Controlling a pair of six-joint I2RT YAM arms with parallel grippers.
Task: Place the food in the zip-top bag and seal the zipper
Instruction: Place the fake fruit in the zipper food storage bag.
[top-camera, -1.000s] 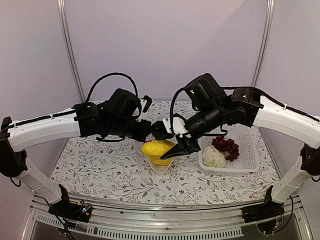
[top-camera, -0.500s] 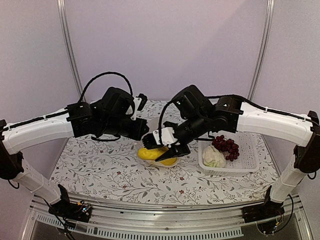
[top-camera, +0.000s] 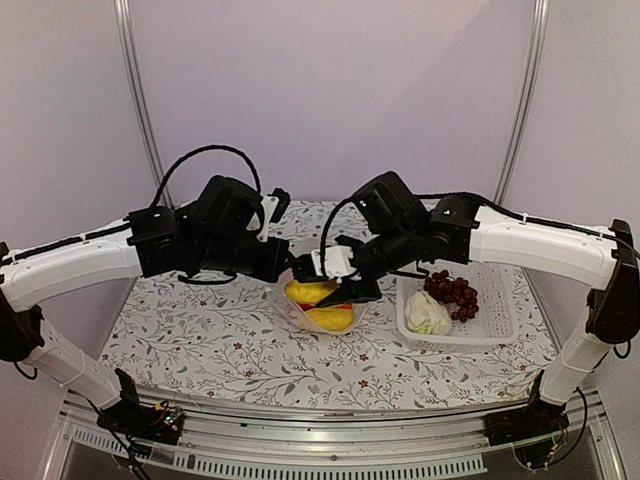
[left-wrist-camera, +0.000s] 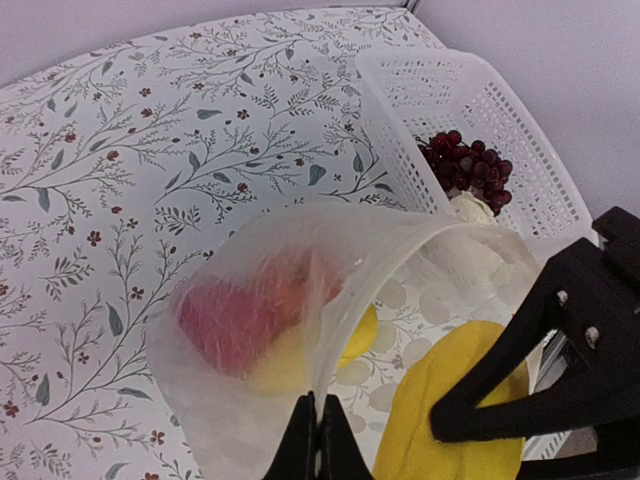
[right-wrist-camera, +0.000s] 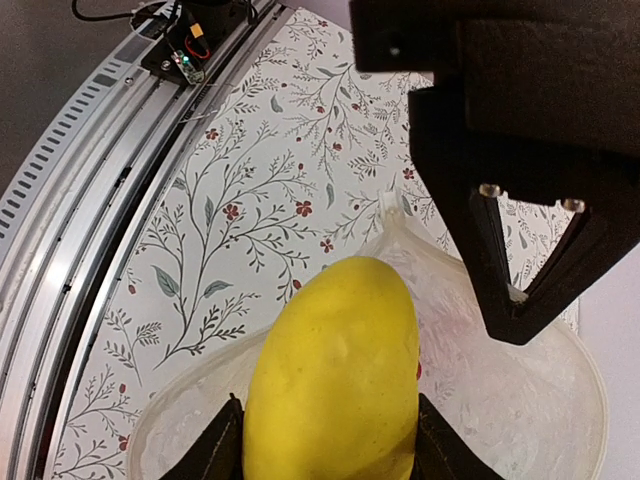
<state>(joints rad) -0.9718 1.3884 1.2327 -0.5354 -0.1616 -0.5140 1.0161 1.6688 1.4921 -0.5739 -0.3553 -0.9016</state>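
Zip-top bag (left-wrist-camera: 420, 250), rim pinched by left gripper (left-wrist-camera: 318, 440), holds 1 red pepper (left-wrist-camera: 235, 320); right gripper (right-wrist-camera: 330, 450) clamps 1 yellow piece (right-wrist-camera: 335, 370).

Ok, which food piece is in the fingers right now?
The big yellow piece, clamped by the right fingers at the bag; grapes and cauliflower lie in the basket.
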